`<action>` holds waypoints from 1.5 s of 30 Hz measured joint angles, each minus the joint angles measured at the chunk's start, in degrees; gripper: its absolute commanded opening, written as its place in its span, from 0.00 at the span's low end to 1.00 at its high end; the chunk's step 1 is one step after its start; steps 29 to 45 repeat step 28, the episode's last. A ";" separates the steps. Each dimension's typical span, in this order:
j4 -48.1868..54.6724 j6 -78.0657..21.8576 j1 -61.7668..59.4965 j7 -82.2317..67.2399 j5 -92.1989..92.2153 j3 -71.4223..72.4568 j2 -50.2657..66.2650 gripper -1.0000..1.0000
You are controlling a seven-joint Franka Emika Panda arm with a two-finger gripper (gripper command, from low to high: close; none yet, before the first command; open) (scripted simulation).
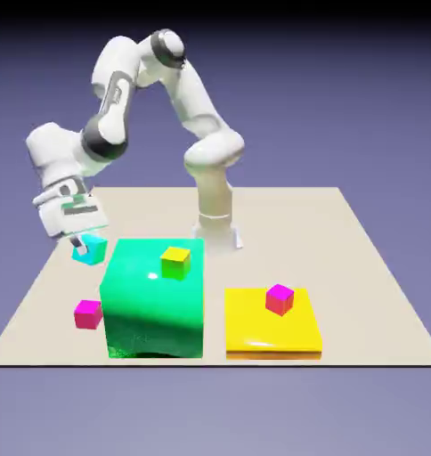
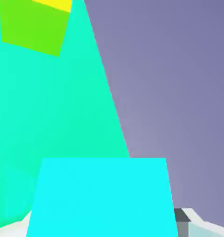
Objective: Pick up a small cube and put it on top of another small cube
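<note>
The arm (image 1: 197, 102) has glossy white, rounded segments.

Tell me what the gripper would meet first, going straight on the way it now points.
Probably the big green block, met by the held cyan cube; the line runs near the block's edge, depth unclear, so it might just miss.

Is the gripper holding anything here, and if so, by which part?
Yes, the cyan cube. It sits between the gripper's fingertips, gripped by two opposite sides; the exact contact spots are hidden.
</note>
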 measured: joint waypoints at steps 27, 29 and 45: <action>-20.08 14.11 47.15 16.92 2.63 -14.14 -7.69 1.00; -20.08 14.11 47.15 16.92 2.63 -14.14 -7.69 1.00; -20.08 14.11 47.15 16.92 2.63 -14.14 -7.69 1.00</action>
